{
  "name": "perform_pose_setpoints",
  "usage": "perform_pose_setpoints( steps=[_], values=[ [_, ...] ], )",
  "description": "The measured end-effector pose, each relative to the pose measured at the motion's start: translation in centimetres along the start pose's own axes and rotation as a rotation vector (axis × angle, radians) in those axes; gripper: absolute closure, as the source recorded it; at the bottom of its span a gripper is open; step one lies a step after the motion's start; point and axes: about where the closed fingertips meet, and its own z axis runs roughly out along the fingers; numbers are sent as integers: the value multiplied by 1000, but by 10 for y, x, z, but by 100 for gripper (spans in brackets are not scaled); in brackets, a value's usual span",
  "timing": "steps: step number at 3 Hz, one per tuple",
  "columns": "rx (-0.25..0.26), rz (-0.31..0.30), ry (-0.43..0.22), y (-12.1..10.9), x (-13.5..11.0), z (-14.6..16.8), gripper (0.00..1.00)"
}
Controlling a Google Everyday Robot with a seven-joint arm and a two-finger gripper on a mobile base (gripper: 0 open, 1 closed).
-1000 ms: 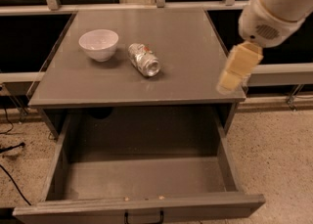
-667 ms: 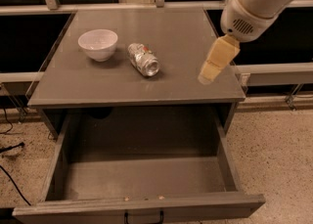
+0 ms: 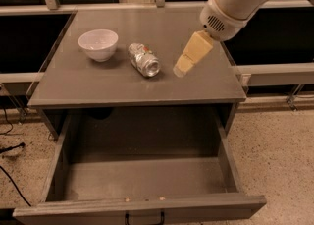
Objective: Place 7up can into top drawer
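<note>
You have a white bowl (image 3: 98, 43) upright at ten o'clock on the grey cabinet top (image 3: 122, 84); speckled floor (image 3: 274, 150) spreads at four o'clock; black cables (image 3: 11, 172) trail at eight o'clock; the gripper (image 3: 179, 70) hovers over the top's three o'clock side.

no writing can be read at this moment.

the small dented silvery-white drink can (image 3: 144, 60), lying on its side on the flat grey cabinet top (image 3: 122, 84), carries red and green label marks near its far end, but no letter, brand name or number in them can be made out. the plain white round bowl (image 3: 98, 43) just left of the can, the pulled-out wide grey top drawer (image 3: 137, 208) below the can, and the cream-coloured gripper (image 3: 180, 69), which hangs just right of the can and apart from it, show nothing legible either.
</note>
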Motion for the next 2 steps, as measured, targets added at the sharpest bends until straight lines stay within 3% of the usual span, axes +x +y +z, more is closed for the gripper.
perform_pose_setpoints(
  steps=[1, 2],
  values=[
    [-1, 7, -2, 0, 1, 1, 0],
    [-14, 33, -44, 4, -1, 11, 0]
  ],
)
